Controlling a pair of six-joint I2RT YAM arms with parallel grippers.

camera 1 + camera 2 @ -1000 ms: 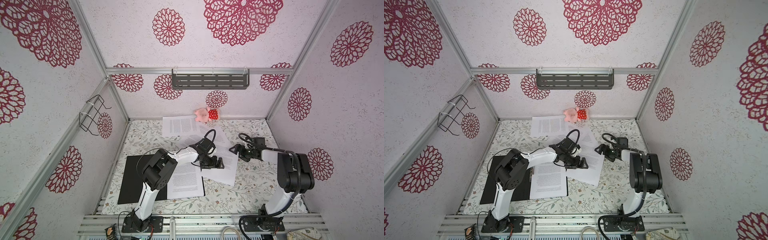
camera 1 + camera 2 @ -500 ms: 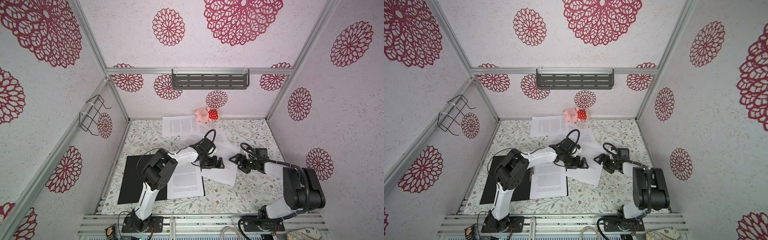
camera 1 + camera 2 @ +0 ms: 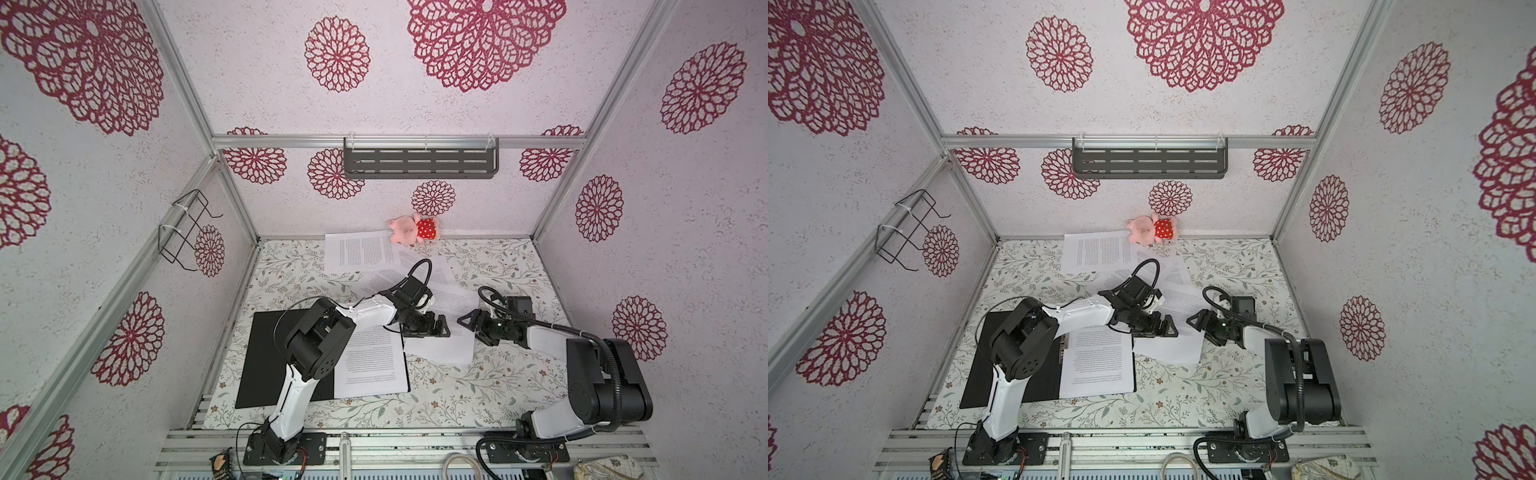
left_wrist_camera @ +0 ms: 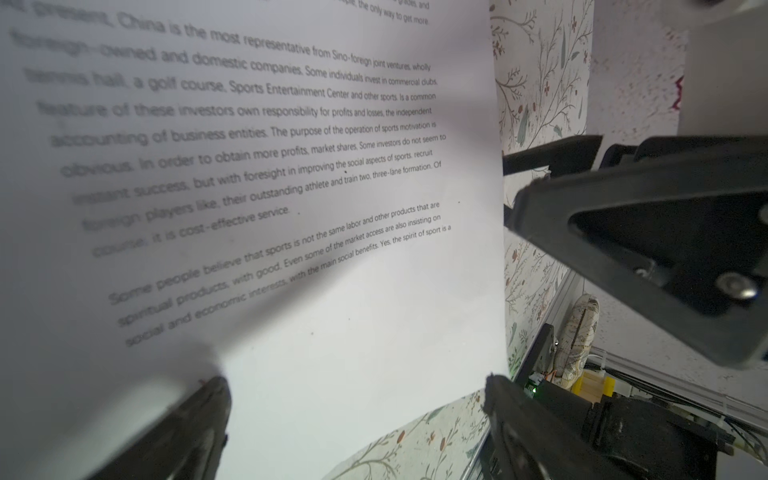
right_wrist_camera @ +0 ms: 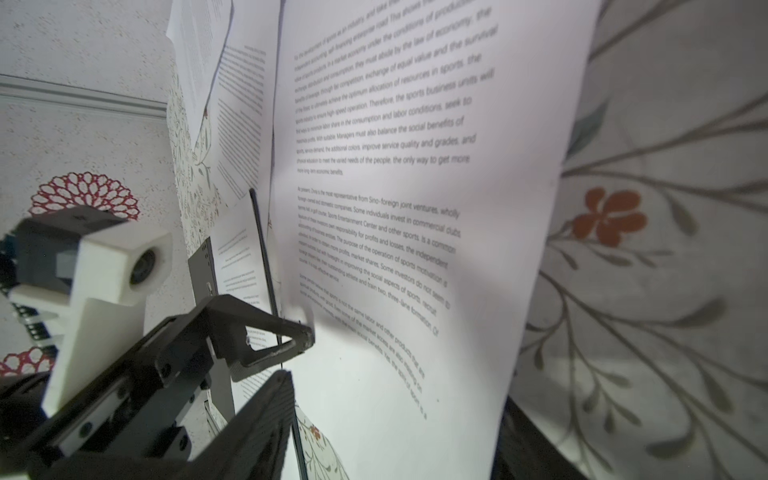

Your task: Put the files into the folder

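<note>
1. The left jaws are spread wide. Their fingers (image 4: 195,432) are low over a loose printed sheet (image 3: 440,349), on the side of it nearest the bench's left edge. I cannot tell whether a fingertip actually rests on the paper.
2. The right jaws face them from the sheet's opposite side, toward the bench's right edge. They are partly apart, with the fingers (image 5: 266,415) clearly separated and the paper showing between them in the right wrist view. They are not pinched on the paper.
3. That sheet is bowed upward near the middle of the bench (image 3: 498,382), between the two arms. One of its corners is just beside the far right corner of the folder (image 3: 266,357).
4. The folder lies open with its black inside up, near the bench's front-left corner. One of the files (image 3: 370,361) lies on the half of the folder nearer the middle of the bench.
5. More files (image 3: 440,270) overlap one another between the middle and the back edge, and another sheet (image 3: 361,253) lies along the back edge.
6. A pink plush toy (image 3: 411,228) in a red dotted dress sits at the back edge, touching that sheet's corner.
</note>
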